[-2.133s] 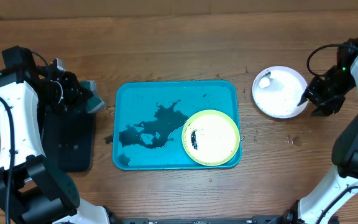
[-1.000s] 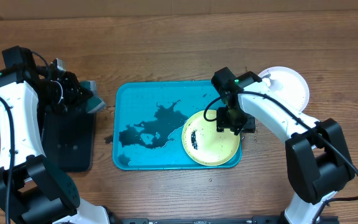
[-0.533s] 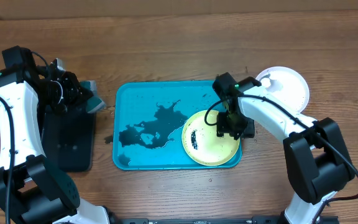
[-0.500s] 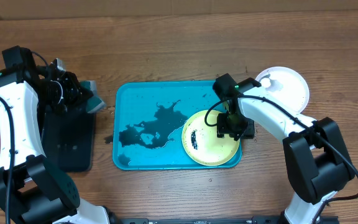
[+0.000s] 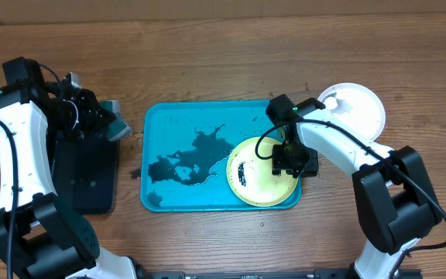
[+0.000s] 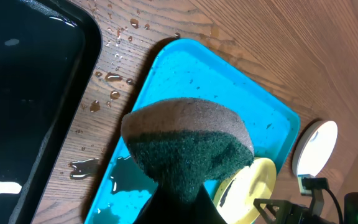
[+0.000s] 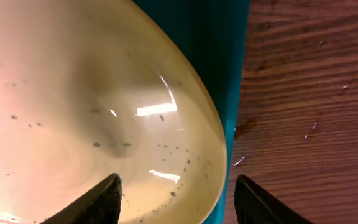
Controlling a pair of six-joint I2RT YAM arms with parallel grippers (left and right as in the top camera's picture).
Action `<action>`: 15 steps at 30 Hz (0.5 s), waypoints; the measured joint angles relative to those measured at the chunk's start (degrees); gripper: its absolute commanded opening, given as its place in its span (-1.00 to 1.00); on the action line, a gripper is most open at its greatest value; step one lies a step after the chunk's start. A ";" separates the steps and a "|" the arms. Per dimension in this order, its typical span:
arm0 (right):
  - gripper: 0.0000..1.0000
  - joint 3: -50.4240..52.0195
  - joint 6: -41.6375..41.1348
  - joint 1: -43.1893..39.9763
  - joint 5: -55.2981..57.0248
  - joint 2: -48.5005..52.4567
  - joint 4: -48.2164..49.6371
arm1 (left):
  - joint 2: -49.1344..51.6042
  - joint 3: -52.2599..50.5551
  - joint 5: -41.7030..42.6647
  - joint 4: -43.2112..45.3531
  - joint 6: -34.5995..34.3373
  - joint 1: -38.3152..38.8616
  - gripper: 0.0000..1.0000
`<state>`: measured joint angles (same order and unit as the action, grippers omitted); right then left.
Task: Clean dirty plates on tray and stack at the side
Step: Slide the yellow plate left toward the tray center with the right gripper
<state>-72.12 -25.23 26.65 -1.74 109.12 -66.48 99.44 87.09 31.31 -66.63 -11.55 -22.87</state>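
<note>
Yellow-green plate [image 5: 260,172] lying flat in the near right corner of the turquoise tray [image 5: 169,120], with a dark smear [image 5: 241,172] on its left half. The white plate [image 5: 352,115] sits on the table [image 5: 207,54] beyond the tray's far right corner, apart from it. The right hand [image 5: 293,164] is spread open over the yellow-green plate's right edge. The wrist view shows one finger above the plate's inner slope and the other outside the rim, over the tray's edge. Whether either finger touches the plate cannot be told. The left hand [image 5: 101,122] is clenched on a sponge [image 6: 188,140], brown above and dark green below, beside the black tray [image 5: 84,178], which holds water. The plate looks stiff, thin and light. Its glossy face carries highlights and fine specks, so it is probably wet and likely to slip in a pinch. As it lies flat, the raised rim is the only purchase. A grip on the right rim seems apt, with one finger inside and one beneath the lip. The tray's low wall close by leaves the outer finger little room, and a plate held by one edge will tend to droop. No brand, label or writing can be read in any view.
</note>
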 measured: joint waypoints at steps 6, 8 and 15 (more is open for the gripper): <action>-0.02 -0.44 0.00 0.00 -0.66 0.00 -0.11 | 0.00 0.00 0.00 0.00 0.00 0.00 -0.91; -0.03 -0.48 -0.09 0.00 -0.94 0.00 -0.15 | 0.00 0.00 0.00 0.00 0.00 0.00 -0.92; 0.01 -0.52 -0.02 0.00 -1.03 0.00 1.11 | 0.00 0.00 0.00 0.00 0.00 0.00 -0.92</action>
<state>-72.64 -25.26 26.65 -2.76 109.12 -65.36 99.44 87.09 31.31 -66.63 -11.55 -22.87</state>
